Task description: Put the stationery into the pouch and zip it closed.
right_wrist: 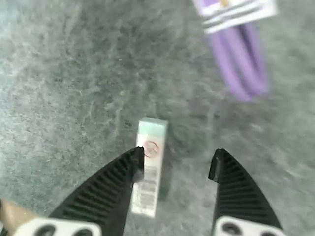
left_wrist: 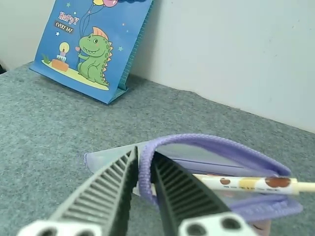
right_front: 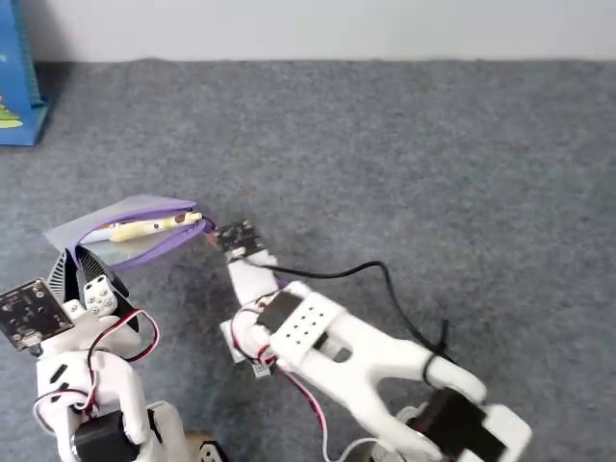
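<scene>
The purple pouch (right_front: 125, 236) is held open above the grey carpet with a cream spotted pen (right_front: 149, 227) sticking out of its mouth. My left gripper (left_wrist: 143, 164) is shut on the pouch's (left_wrist: 216, 147) near zipper edge, and the pen (left_wrist: 246, 183) lies just beyond it. My right gripper (right_wrist: 177, 162) is open and hangs low over a small pale green and white eraser (right_wrist: 152, 182) on the carpet. One finger (right_wrist: 133, 167) touches the eraser's side. A separate purple item (right_wrist: 241, 69) lies a little beyond the eraser. The right arm (right_front: 289, 327) hides the eraser in the high view.
A blue gift bag (left_wrist: 93, 44) with a dinosaur picture leans against the white wall behind the pouch; the bag (right_front: 17, 87) stands at the far left. A black cable (right_front: 385, 279) runs along the right arm. Bare carpet spreads to the right.
</scene>
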You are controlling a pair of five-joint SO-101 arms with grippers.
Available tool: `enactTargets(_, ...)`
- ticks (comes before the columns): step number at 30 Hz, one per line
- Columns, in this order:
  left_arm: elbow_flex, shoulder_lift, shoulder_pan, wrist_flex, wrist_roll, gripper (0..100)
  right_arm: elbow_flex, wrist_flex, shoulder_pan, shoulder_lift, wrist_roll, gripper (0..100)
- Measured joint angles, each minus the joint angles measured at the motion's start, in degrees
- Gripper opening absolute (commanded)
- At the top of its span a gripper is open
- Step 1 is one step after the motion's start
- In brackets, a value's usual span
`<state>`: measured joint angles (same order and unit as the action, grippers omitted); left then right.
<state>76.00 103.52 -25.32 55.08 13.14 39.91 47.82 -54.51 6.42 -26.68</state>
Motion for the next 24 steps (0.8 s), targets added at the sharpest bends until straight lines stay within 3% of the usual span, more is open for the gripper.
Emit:
enactTargets(5,0.0,0.0,0.0,0.0,0.0,1,-0.2,-4.8,-1.0,-6.1,0.1,11.7)
enactTargets(8,0.0,0.0,0.0,0.0,0.0,1,-0.2,-4.9,0.4,-6.9,0.1,0.9)
enactTargets(17,0.0,0.0,0.4,0.0,0.0,1,-0.3,3.7,6.1,-5.2,0.1,0.8)
enactTargets(24,0.0,0.0,7.3,0.0,0.0,1,5.9,11.1,7.5,9.2,0.2,0.8)
